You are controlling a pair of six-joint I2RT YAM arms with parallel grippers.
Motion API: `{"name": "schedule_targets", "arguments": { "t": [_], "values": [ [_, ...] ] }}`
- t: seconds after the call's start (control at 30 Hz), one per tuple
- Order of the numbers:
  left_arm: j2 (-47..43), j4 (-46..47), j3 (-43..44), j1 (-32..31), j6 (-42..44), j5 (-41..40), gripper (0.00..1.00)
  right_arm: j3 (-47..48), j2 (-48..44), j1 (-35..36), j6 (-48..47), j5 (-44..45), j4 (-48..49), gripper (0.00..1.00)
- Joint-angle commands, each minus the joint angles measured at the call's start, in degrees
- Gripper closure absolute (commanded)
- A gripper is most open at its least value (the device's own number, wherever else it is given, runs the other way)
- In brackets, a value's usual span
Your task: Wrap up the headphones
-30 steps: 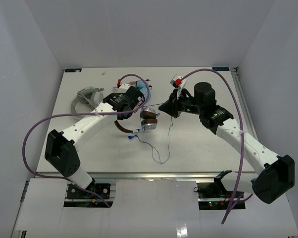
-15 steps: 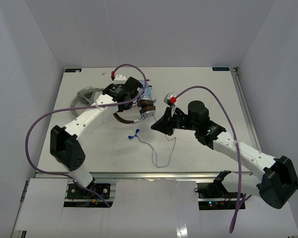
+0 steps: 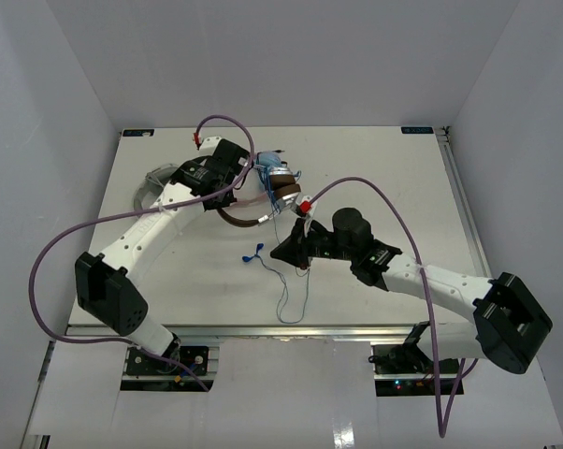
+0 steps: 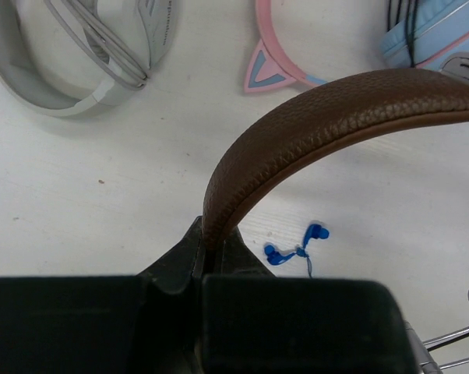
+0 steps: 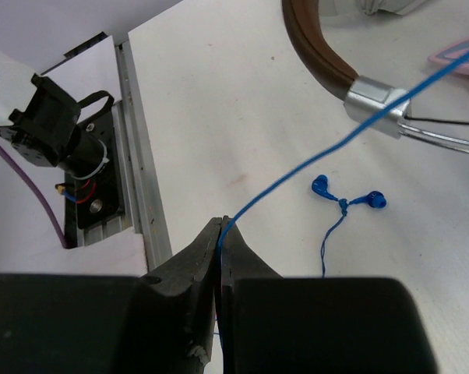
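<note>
While the left gripper (image 4: 209, 245) is clamped on the brown headband (image 4: 336, 109), holding the headphones (image 3: 280, 187) over mid-table, the right gripper (image 5: 219, 227) just on their near side has the blue cable (image 5: 297, 167) pinched tight, running taut back to them.

The headphones (image 4: 336, 109) partly beyond left-wrist frame

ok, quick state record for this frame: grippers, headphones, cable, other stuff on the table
left gripper: shut on the headband of the headphones
right gripper: shut on the blue cable
cable path: rises straight from the right gripper past the headband's silver end
loose tail: lies on the table in front of the right gripper
others: pink cat-ear pair and grey-white pair, both on the table, ungripped
</note>
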Motion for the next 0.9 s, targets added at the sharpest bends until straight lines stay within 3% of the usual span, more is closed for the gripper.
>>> {"name": "schedule_targets", "arguments": {
  "t": [0.0, 0.23, 0.43, 0.87],
  "values": [
    [-6.9, 4.9, 0.0, 1.3, -1.0, 4.0, 1.00, -2.9, 0.3, 0.3, 0.3, 5.0, 7.1, 0.92],
    [-11.3, 5.4, -0.2, 3.5, -0.7, 8.2, 1.00, -7.6, -0.7, 0.4, 0.0, 13.2, 9.1, 0.92],
    [-15.6, 6.8, -2.1, 3.6, -1.0, 16.6, 1.00, -9.5, -1.0, 0.3, -1.9, 21.4, 11.7, 0.92],
    [-24.5, 12.1, -14.2, 3.6, -1.9, 36.2, 1.00, -16.6, 0.4, 0.3, -11.0, 41.9, 35.7, 0.92]
  ]
}}
